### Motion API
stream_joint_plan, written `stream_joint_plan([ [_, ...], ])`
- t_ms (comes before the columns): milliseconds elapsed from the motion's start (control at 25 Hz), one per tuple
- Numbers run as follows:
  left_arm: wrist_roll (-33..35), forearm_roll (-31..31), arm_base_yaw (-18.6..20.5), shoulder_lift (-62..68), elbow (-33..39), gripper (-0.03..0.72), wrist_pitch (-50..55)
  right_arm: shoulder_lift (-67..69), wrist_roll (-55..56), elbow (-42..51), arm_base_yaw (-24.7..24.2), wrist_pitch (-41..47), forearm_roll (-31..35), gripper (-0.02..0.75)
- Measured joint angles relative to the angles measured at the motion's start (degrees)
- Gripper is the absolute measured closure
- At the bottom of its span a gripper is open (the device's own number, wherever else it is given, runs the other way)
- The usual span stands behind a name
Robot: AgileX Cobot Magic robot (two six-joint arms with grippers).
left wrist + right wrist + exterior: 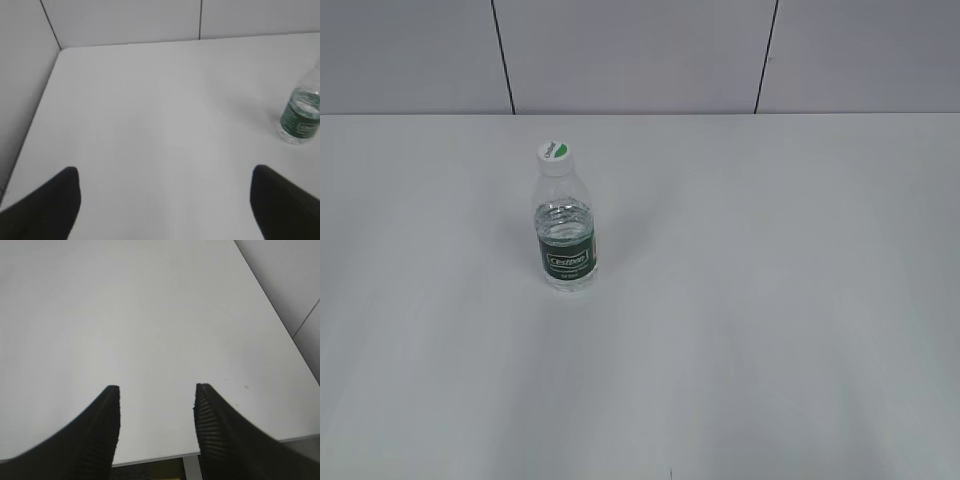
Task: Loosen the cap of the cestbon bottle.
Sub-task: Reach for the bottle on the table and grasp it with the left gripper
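The cestbon bottle (565, 235) stands upright on the white table, left of centre in the exterior view, clear with a dark green label. Its white cap (555, 154) with a green half-circle sits on top. In the left wrist view the bottle's lower part (300, 117) shows at the right edge; the cap is cut off there. My left gripper (165, 175) is open and empty, far from the bottle. My right gripper (156, 390) is open and empty over the table's near edge. Neither gripper shows in the exterior view.
The white table (770, 300) carries only the bottle. A grey panelled wall (640, 50) runs along the far edge. The left wrist view shows the wall (20, 75) beside the table's left side. The right wrist view shows the table's edge (165, 456) with dark floor below.
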Motion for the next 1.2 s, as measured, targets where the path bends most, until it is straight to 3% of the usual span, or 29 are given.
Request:
stream_joint_plan([
  [160, 0.05, 2.46, 0.0, 6.92, 0.0, 0.064, -8.84, 0.0, 0.0, 0.0, 0.0, 0.0, 0.0, 0.365],
  [800, 0.05, 2.83, 0.0, 46.59, -0.38, 0.098, -50.67, 0.0, 0.0, 0.0, 0.0, 0.0, 0.0, 0.365],
  [1200, 0.1, 7.5, 0.0, 67.6, -9.39, 0.099, -60.27, 0.0, 0.0, 0.0, 0.0, 0.0, 0.0, 0.365],
])
